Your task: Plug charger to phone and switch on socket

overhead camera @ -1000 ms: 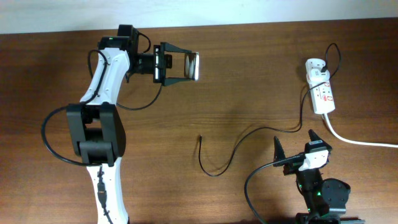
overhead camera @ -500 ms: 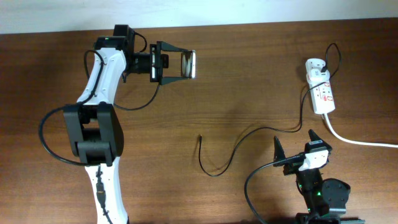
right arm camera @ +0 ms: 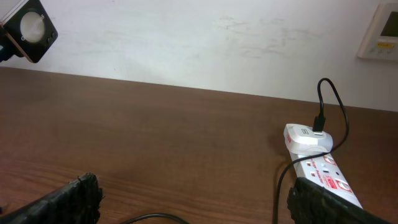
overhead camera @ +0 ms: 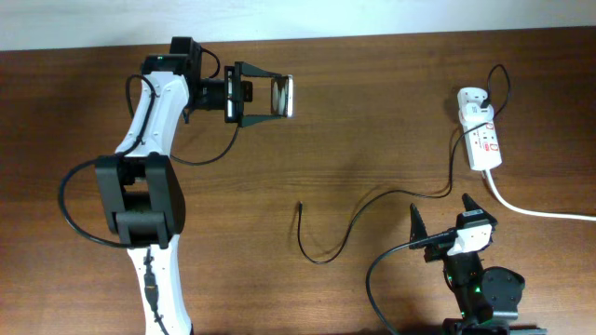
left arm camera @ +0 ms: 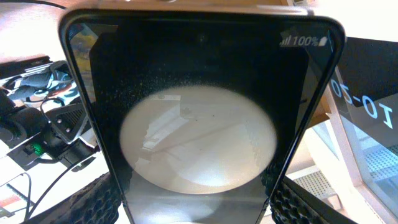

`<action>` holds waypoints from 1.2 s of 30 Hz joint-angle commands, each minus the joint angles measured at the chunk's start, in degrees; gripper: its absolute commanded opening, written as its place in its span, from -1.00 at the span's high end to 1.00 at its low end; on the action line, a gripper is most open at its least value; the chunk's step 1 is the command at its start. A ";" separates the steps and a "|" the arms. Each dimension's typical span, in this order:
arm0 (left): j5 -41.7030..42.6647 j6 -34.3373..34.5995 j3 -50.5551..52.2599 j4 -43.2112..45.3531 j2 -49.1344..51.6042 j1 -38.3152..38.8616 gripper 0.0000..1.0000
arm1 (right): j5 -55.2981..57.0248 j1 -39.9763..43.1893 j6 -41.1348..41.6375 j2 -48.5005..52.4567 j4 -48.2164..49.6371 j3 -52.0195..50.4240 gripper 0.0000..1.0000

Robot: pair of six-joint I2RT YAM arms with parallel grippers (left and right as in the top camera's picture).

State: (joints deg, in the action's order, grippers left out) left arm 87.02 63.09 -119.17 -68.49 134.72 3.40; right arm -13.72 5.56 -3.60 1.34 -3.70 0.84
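Observation:
My left gripper (overhead camera: 282,97) is shut on the phone (overhead camera: 283,97) and holds it on edge above the table at the back left. The phone fills the left wrist view (left arm camera: 199,112), black with a big white circle, clamped between both fingers (left arm camera: 93,202). It also shows small in the right wrist view (right arm camera: 30,28). The charger's thin black cable (overhead camera: 372,199) curls across the middle of the table to its plug tip (overhead camera: 299,206). Its other end meets a white adapter (overhead camera: 472,97) in the socket strip (overhead camera: 482,138). My right gripper (overhead camera: 441,219) is open and empty near the front edge, cable below it.
A thick white cord (overhead camera: 531,208) runs from the strip off the right edge. The strip also shows in the right wrist view (right arm camera: 323,174). A pale wall (right arm camera: 205,37) borders the table's far side.
The left arm shifted the phone slightly left and back between one second and half a second ago; since then nothing has moved. The right arm is still.

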 commanded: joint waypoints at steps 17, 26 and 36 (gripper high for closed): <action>0.00 -7.67 -1.64 31.67 0.48 -0.02 1.00 | -4.02 -0.35 5.95 -0.28 1.55 0.76 -0.97; -5.46 -7.65 -1.64 33.31 0.48 3.08 1.00 | -15.96 -0.31 6.88 19.89 -9.46 26.29 -0.97; -8.87 -6.99 -1.64 33.33 0.48 9.31 1.00 | -29.66 -0.35 7.15 46.23 -3.67 35.82 -0.97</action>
State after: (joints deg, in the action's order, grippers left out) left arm 77.06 56.38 -119.63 -35.38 134.72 11.11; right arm -40.23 5.56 3.09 44.29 -8.38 35.64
